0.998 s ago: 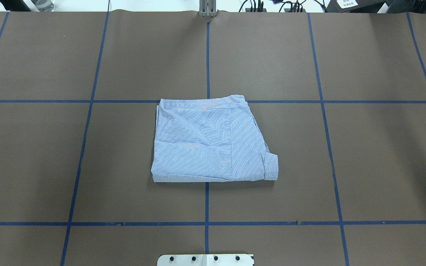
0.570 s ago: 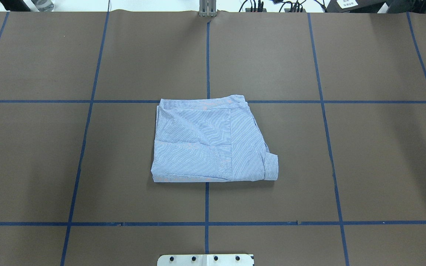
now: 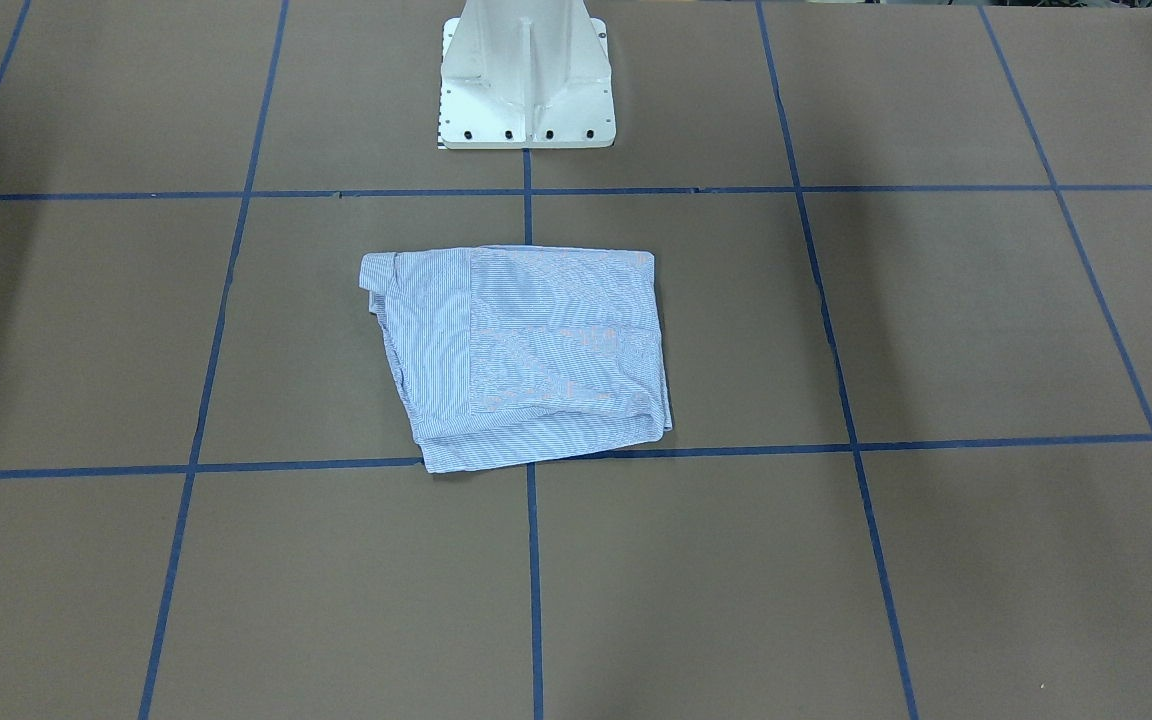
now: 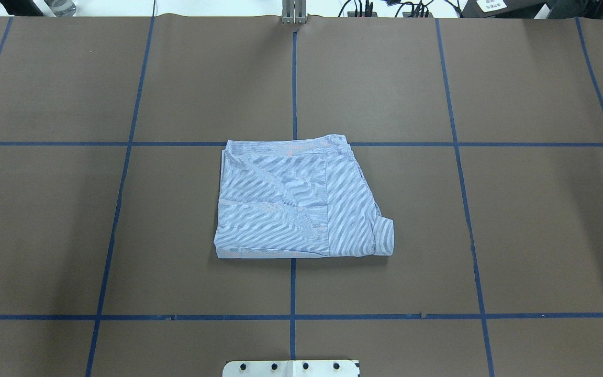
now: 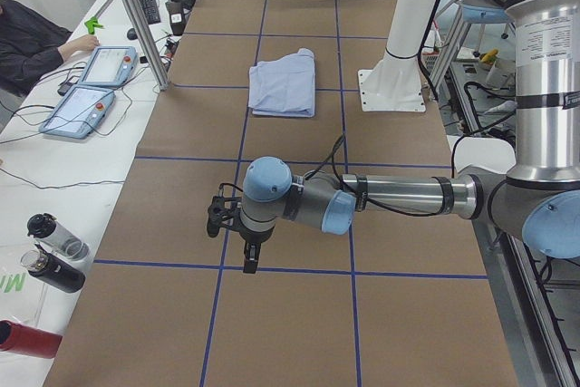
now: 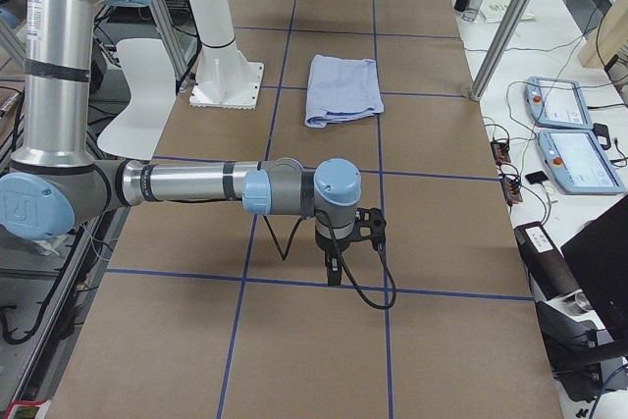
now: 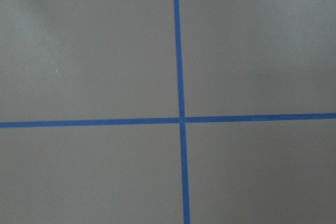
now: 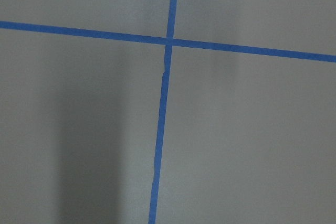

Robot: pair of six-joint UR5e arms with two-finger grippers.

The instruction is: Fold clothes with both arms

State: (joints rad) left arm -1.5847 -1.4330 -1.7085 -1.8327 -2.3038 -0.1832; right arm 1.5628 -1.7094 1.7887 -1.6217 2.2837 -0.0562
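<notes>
Folded shirt (image 4: 301, 201) is lying flat mid-tabletop (image 4: 516, 220), at 12 o'clock from the base (image 4: 291, 368) in the overhead view, with its cuff (image 4: 384, 238) poking out at 4 o'clock. Left end effector (image 5: 249, 258) and right end effector (image 6: 334, 267) are hanging over bare tabletop, well apart from the shirt. Can't tell whether either is wide or narrow.

The light is bright and even, and it comes from above. The shirt (image 4: 291, 204) casts only a thin dark shadow along its near edge. Its fine stripes shimmer in wavy pinkish bands. Big soft shadows lie on the brown table (image 3: 986, 320) toward both sides. The wrist pictures look grey and a bit soft, and a wide dark shadow runs down the right wrist one.
</notes>
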